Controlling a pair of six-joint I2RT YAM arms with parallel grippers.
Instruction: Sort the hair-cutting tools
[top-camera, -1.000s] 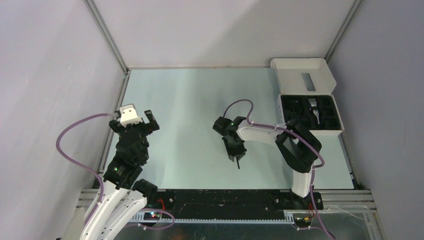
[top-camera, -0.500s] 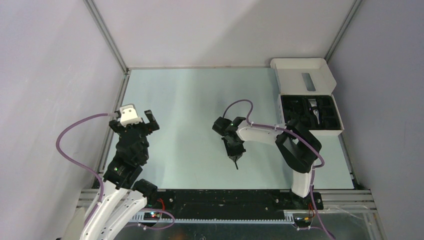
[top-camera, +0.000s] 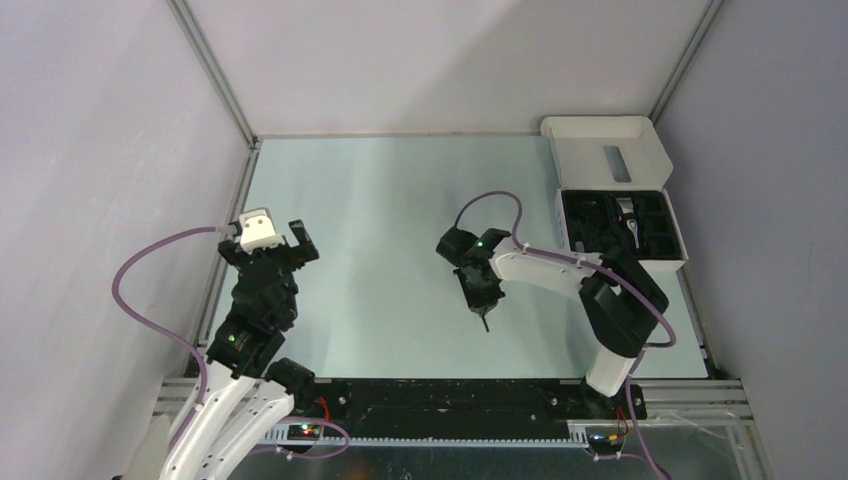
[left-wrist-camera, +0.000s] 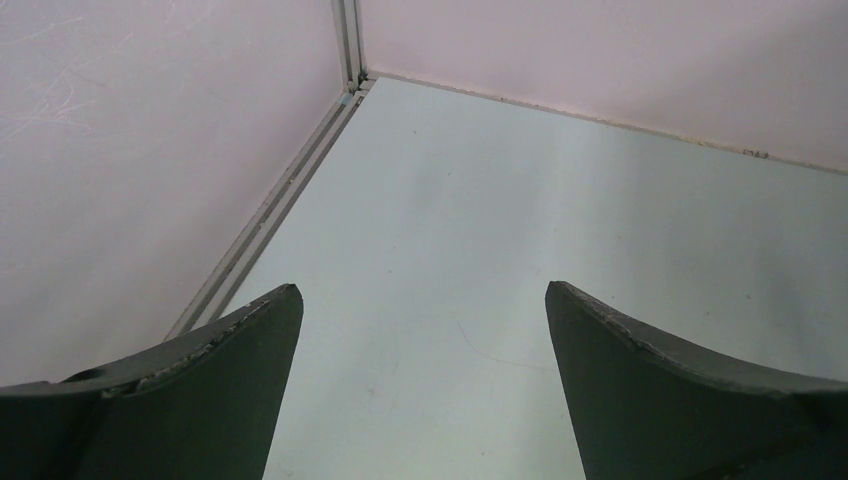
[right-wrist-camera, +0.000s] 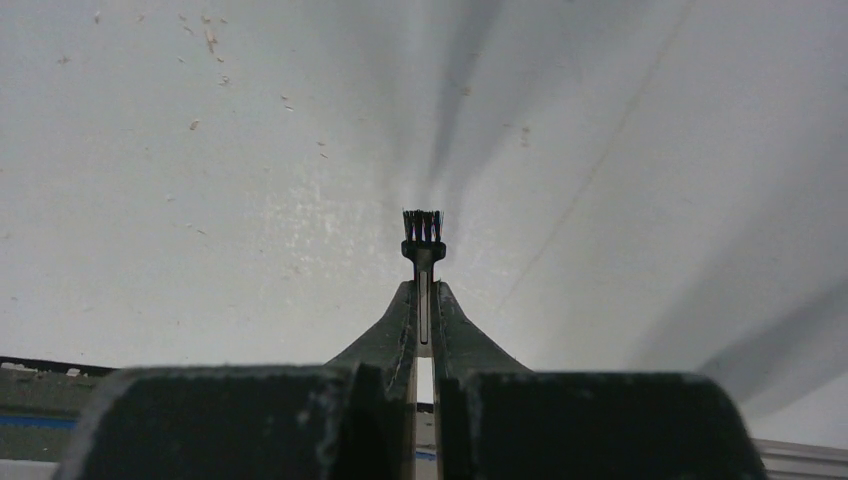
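Clamping the thin stick (right-wrist-camera: 423, 238), bristles forward, your right gripper (right-wrist-camera: 424, 295) is fully closed; your left gripper (left-wrist-camera: 422, 296) stands wide apart, empty.

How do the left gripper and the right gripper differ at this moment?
The left gripper stands wide open and empty; the right gripper is shut on a thin black brush. The left gripper sits near the left edge of the table; the right gripper is nearer the middle. Both have dark fingers.
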